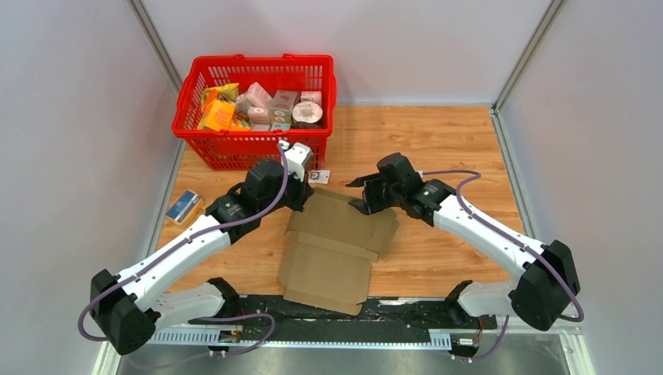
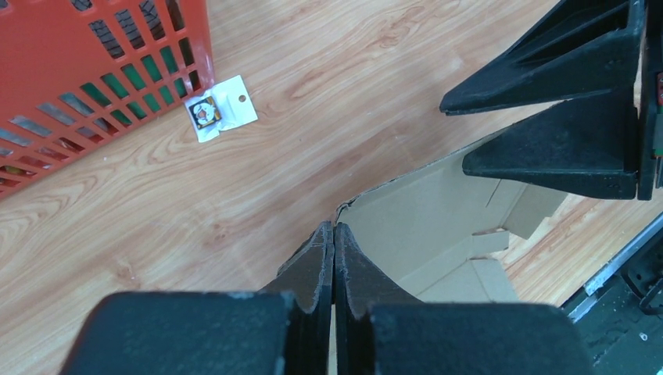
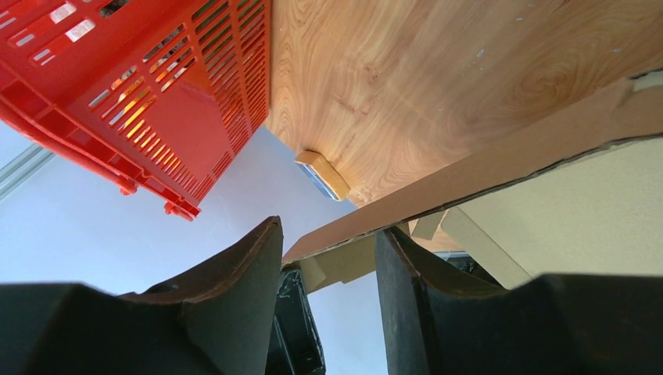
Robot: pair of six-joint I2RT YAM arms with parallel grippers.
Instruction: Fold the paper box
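The left arm (image 1: 176, 254) and right arm (image 1: 492, 234) are built alike, with smooth white shells along the links and bulky black housings at the joints. A thin purple cable (image 1: 461, 181) runs loosely along each arm. The left tool (image 2: 334, 228) and right tool (image 3: 328, 232) are matte black, with wedge-shaped fingers (image 2: 547, 160) of a grainy, slightly scuffed finish. A small white block (image 1: 297, 158) on the left wrist is possibly the camera housing.

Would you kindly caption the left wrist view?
Shut left gripper at a corner of the paper box, open right gripper opposite, red basket behind.
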